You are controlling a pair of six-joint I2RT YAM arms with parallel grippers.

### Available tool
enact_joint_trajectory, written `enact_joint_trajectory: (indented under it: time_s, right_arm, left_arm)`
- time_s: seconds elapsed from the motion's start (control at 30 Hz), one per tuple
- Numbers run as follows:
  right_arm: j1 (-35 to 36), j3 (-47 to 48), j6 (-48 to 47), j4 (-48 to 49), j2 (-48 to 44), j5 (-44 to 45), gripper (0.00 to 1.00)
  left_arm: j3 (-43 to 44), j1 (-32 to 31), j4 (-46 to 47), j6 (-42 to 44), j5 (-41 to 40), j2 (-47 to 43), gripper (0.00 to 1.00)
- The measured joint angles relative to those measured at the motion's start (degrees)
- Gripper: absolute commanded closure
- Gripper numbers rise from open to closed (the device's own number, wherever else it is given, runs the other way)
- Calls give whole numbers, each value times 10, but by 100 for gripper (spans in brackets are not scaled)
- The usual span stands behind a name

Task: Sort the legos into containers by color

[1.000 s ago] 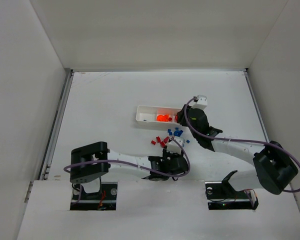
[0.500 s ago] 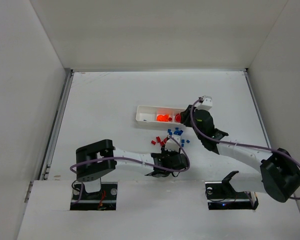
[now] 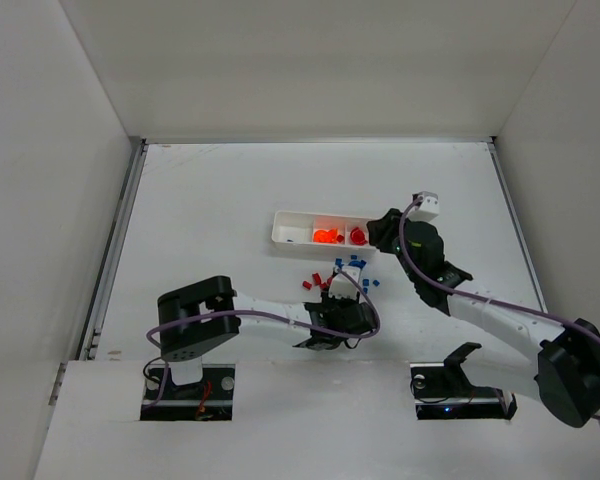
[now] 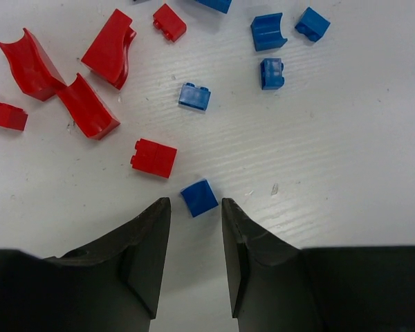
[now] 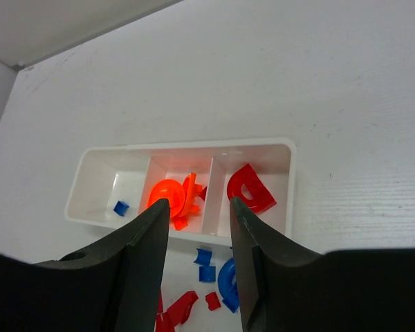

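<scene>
The white three-compartment tray (image 3: 283, 232) lies mid-table; in the right wrist view its rim (image 5: 290, 181) shows, with one blue piece (image 5: 121, 207) in the left cell, orange pieces (image 5: 171, 198) in the middle and a red arch (image 5: 250, 188) in the right. Loose red and blue legos (image 3: 338, 273) lie just in front of it. My left gripper (image 4: 196, 207) is open, low over the table, with a small blue brick (image 4: 199, 197) just beyond its fingertips; red pieces (image 4: 90, 111) lie to its left. My right gripper (image 5: 199, 209) is open and empty above the tray's right end.
White walls enclose the table on three sides. A metal rail (image 3: 115, 245) runs along the left edge. More blue bricks (image 4: 270, 31) lie at the far right of the left wrist view. Cables loop over both arms.
My right gripper has risen a little and moved slightly to the right. My left gripper stays near the pile's front edge, shifted slightly.
</scene>
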Motion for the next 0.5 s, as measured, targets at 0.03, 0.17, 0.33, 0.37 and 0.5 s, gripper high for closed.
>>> enact_joint_trajectory:
  time_s: [0.03,0.17,0.33,0.37,0.5]
  right_arm:
    - [0,-2,2,0,0,-2,54]
    - [0,-4,4,0,2,-10,54]
    - [0,-4,8,0,2,-14,54]
    - [0,-4,8,0,2,-14,54]
    - [0,-4,10,0,2,-15,54]
  left_arm:
    - [3,1,0,0,-1,2,69]
    - [12,2,0,2,-4,11,73]
    - [13,2,-1,2,-6,12,80]
    - [13,2,-1,2,-6,12,82]
    - [13,2,0,2,-6,12,86]
